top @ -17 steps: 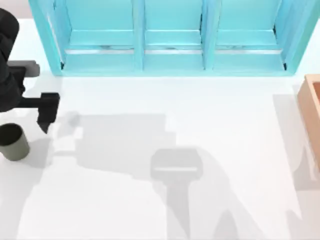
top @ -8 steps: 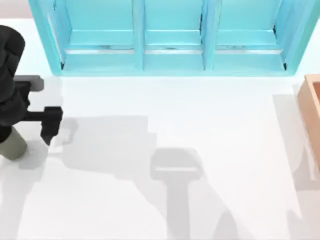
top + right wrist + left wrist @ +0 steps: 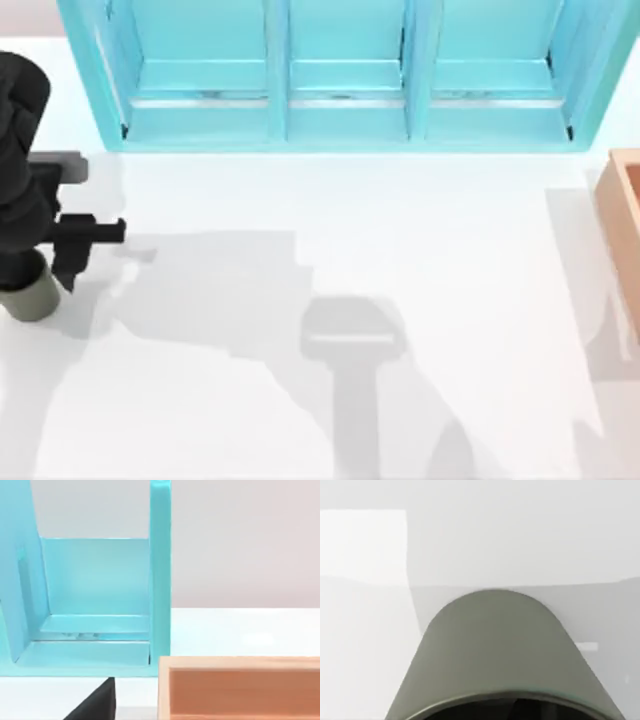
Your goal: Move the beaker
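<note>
Top view, left edge: our left gripper [image 3: 40, 262] has dropped over the beaker [image 3: 35, 297] since before; its jaws' state we cannot tell.

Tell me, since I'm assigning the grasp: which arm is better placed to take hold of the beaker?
Left. The left hand sits directly over the beaker at the table's left edge, and its wrist view has the beaker's wall close up. Nothing of the right arm appears near it.
</note>
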Motion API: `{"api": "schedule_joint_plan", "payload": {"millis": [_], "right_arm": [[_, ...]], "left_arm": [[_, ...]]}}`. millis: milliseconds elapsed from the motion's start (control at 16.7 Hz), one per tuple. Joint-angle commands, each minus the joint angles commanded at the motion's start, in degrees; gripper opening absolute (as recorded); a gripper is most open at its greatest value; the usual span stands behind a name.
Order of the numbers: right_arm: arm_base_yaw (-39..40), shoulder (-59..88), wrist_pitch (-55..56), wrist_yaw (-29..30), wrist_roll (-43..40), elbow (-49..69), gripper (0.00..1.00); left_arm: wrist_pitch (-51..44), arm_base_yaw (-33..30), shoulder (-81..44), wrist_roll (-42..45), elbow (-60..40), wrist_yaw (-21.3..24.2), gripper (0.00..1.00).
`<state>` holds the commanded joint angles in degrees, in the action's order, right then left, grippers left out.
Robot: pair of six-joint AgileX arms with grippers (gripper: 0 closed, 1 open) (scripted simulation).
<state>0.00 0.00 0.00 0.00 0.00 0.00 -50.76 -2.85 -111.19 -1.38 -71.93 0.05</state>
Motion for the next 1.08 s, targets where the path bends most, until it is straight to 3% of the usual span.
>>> {"api": "schedule_joint_plan", "payload": {"millis": [180,240,780,1080], "right_arm": [[0.00,0.00,0.00,0.00,0.00,0.00,1.00],[0.00,0.00,0.00,0.00,0.00,0.00,1.00],[0.00,0.00,0.00,0.00,0.00,0.00,1.00],[0.00,0.00,0.00,0.00,0.00,0.00,1.00]], "left_arm": [[0.00,0.00,0.00,0.00,0.00,0.00,0.02],[0.00,0.00,0.00,0.00,0.00,0.00,0.00],[-0.13,0.15,-0.01,0.17,-0.16,0.02,0.00],[-6.79,9.02,-3.89,9.38,-9.45,0.87,0.00]]}}
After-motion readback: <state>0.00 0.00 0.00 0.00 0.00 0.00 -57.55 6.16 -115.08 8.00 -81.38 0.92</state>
